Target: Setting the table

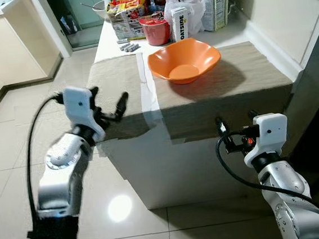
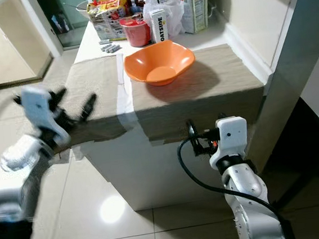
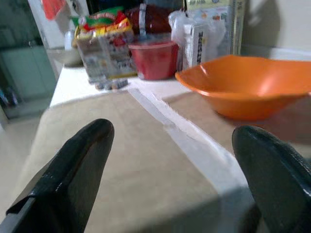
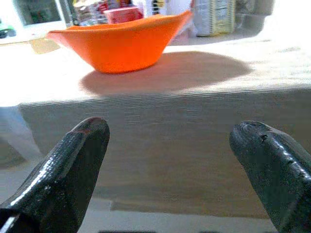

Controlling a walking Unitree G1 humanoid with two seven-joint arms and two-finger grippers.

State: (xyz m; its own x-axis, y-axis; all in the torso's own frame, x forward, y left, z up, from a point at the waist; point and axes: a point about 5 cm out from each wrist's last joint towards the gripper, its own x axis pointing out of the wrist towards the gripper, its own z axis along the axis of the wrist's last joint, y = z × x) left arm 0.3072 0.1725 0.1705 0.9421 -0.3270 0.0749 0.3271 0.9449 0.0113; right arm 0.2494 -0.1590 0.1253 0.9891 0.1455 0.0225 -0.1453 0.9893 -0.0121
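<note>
Item: orange bowl (image 1: pixel 184 62) on right mat (image 1: pixel 224 85); left gripper (image 1: pixel 111 108) and right gripper (image 1: pixel 236 122), jaws wide, empty (mats overhang the surface (image 1: pixel 153 171)): tug both edges evenly

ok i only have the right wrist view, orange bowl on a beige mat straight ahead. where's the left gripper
Observer: The left gripper is open at the near edge of a second beige mat, which lies left of yours.
Operator: do the two mats touch
Observer: No. A white strip of table shows between them. The orange bowl sits on the right mat, close to that strip.
Operator: whats behind the bowl
Observer: A red cup and an Oatside carton stand just behind it, side by side.
</note>
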